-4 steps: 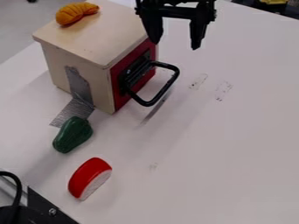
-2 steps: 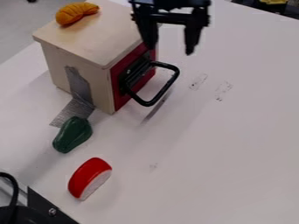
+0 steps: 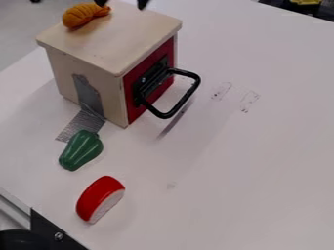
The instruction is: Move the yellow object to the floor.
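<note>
Listed from camera view: ridged yellow toy on top of wooden box, black gripper with wide-set jaws near it at top edge, green toy pepper and red-and-white toy slice on white surface.

no readable text, no legible label or brand, no number, no sign to be made out

A white table carries a box, grey tape, green vegetable and red piece.
</note>
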You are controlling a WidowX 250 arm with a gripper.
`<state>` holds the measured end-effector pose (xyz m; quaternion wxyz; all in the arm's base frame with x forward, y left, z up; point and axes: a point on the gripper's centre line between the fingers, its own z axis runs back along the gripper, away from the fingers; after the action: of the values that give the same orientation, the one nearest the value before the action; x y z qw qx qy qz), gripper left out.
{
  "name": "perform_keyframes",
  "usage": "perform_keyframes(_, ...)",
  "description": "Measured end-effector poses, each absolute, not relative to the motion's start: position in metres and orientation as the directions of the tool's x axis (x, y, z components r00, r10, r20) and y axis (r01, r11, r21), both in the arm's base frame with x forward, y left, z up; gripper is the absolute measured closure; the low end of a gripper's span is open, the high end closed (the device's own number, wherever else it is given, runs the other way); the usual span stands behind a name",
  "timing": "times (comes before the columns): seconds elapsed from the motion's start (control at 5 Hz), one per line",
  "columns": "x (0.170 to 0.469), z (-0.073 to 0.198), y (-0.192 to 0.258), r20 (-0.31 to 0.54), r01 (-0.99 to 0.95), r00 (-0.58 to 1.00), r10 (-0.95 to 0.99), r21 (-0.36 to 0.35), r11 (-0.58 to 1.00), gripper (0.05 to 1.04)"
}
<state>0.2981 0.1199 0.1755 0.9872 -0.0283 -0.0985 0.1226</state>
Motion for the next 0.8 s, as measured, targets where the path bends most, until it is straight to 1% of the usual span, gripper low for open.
perform_keyframes(0.2,0.300,0.177,0.154,0.181,-0.169,0.968,0.174,-0.044,0.985,0.085)
perform_keyframes(0.4,0.304,0.167,0.176,0.145,-0.112,0.983,0.114,-0.020,0.993,0.085)
perform_keyframes(0.8,0.304,0.122,0.199,0.028,-0.131,0.991,0.131,-0.019,0.991,0.085)
